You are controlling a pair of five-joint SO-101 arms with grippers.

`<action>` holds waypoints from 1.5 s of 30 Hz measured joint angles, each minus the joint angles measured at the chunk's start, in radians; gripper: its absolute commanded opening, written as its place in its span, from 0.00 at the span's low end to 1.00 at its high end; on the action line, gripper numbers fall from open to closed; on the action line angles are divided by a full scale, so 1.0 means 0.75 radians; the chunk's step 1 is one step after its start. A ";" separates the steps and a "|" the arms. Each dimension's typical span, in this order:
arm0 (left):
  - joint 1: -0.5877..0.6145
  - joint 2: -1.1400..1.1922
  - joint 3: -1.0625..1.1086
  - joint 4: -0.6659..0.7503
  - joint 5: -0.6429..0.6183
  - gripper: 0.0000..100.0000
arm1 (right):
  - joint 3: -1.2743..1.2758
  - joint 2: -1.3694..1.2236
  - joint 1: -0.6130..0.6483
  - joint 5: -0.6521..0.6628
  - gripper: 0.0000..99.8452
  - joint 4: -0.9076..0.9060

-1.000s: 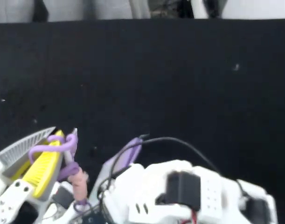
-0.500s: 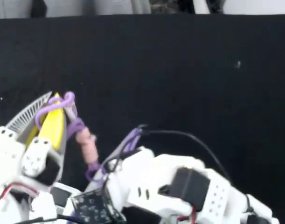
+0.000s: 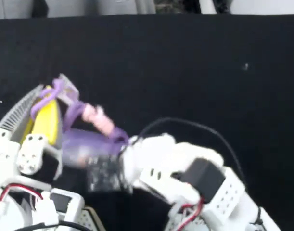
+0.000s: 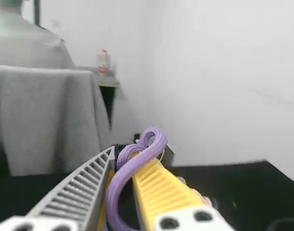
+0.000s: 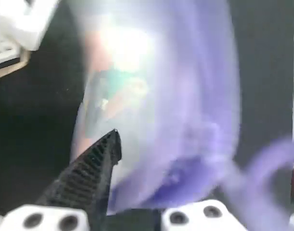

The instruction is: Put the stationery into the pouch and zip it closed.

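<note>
Pouch [image 3: 86,147] has swung up from beside the right arm and now lies level between the two arms.
Left gripper [image 3: 44,94] pinches its purple cord [image 3: 65,113] above the black table [image 3: 185,72]; right gripper [image 3: 120,159] sits at the pouch's end, closed on it.

so above my table [image 3: 195,77] the pouch [image 3: 84,147] is held at the near left, between my two arms, with my left gripper [image 3: 49,91] just left of it pinching its cord [image 3: 72,111], the charm [image 3: 101,120] just behind it, and my right gripper [image 3: 102,168] right up against its right end
</note>
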State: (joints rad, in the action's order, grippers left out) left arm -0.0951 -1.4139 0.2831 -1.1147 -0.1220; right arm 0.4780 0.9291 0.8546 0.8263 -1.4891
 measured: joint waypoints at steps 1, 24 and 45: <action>0.037 0.000 0.000 0.016 0.000 0.03 | 0.002 -0.008 -0.023 -0.014 0.01 0.010; 0.299 -0.203 0.031 0.043 0.121 0.03 | 0.333 0.293 -0.141 -0.164 0.01 0.113; 0.784 -0.211 0.520 0.336 0.211 0.03 | 0.471 0.293 -0.211 -0.192 0.01 0.121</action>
State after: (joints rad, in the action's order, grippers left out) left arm 0.4925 -1.5719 0.6728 -0.8631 0.0361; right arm 0.8309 1.1485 0.6966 0.6820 -1.3986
